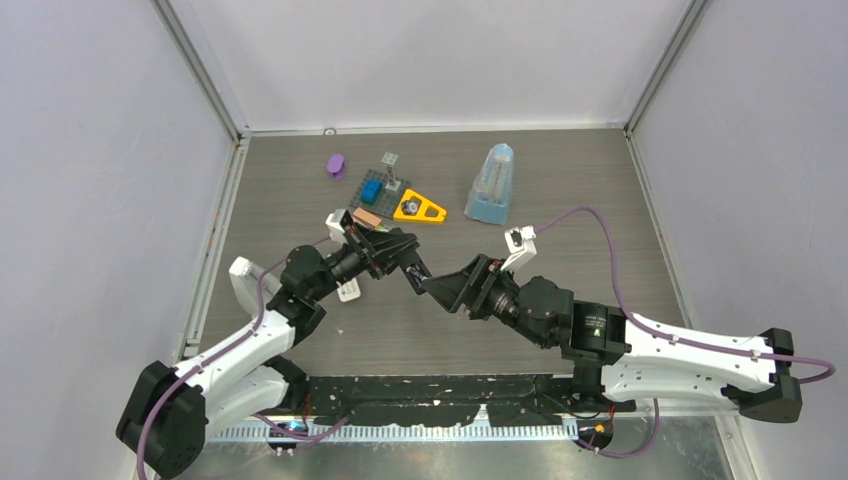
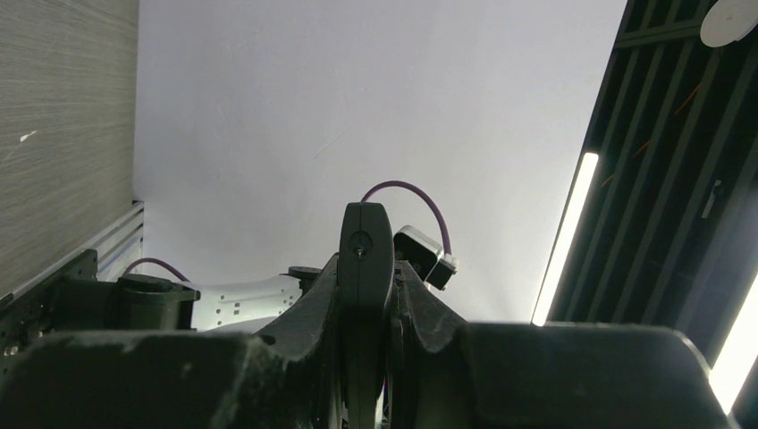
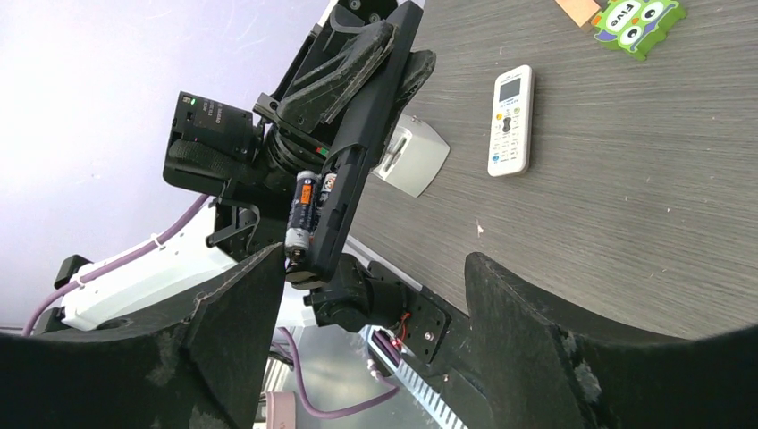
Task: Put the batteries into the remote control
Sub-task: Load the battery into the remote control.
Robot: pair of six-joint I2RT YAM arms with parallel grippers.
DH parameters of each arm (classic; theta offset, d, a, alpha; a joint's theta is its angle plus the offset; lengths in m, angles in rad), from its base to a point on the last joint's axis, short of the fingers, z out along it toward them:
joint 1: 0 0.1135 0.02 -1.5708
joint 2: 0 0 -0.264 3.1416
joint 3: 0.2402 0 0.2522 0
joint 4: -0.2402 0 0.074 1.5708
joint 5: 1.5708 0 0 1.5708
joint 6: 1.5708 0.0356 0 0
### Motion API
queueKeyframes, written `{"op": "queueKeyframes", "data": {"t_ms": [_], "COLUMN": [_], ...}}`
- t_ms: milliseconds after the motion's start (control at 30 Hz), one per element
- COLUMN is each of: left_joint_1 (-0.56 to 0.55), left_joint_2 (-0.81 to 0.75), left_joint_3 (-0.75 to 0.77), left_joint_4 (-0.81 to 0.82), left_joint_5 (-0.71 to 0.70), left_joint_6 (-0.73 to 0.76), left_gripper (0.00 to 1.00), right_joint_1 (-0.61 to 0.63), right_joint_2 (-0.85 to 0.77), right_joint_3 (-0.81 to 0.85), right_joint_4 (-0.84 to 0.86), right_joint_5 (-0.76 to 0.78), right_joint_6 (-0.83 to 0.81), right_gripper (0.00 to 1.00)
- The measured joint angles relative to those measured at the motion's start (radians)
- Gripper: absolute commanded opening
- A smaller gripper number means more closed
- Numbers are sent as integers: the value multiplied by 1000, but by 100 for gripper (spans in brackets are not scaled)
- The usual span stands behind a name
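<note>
**Battery seen on a raised black remote control; white remote flat on the table**

A battery (image 3: 301, 217), dark with an orange band, is seen lying along the lower end of a black remote control. Whether a second one sits beside it cannot be told. Another remote, a white one, is laid face up on the table (image 3: 644, 188), well apart from the black one and touched by neither gripper. In the top view it (image 1: 348, 291) is partly covered by the left arm (image 1: 255, 340).

The black remote control is clamped edge-on in the left gripper (image 3: 362, 71), whose jaws are pressed tight against it. The black remote is held tilted, clear of the table. The jaws of the right gripper (image 3: 371, 268) are spread wide, with nothing gripped between them. The black remote's battery end is found just beside one side of that opening. From above, the two grippers (image 1: 395, 250) (image 1: 440, 285) are seen nose to nose near the middle of the table.

Further back, a green owl piece (image 3: 636, 22), an orange triangular piece (image 1: 420, 209), a blue block (image 1: 372, 189), a purple object (image 1: 336, 165) and a clear blue container (image 1: 492, 185) are set out.
</note>
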Motion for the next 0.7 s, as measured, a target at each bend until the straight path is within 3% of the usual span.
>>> {"op": "queueKeyframes", "data": {"t_ms": [433, 700], "left_joint_1": [0, 0], "left_joint_2": [-68, -121], "left_joint_3": [0, 54], "left_joint_4": [-85, -297], "left_joint_5": [-5, -8], "left_joint_6": [40, 255], "left_gripper": [0, 0], "right_joint_1": [0, 0], "right_joint_2": [-3, 52], "right_joint_3": [18, 129], "right_joint_4": [-13, -105], "right_joint_5": [7, 7], "right_joint_6": [7, -39], "right_gripper": [84, 83]}}
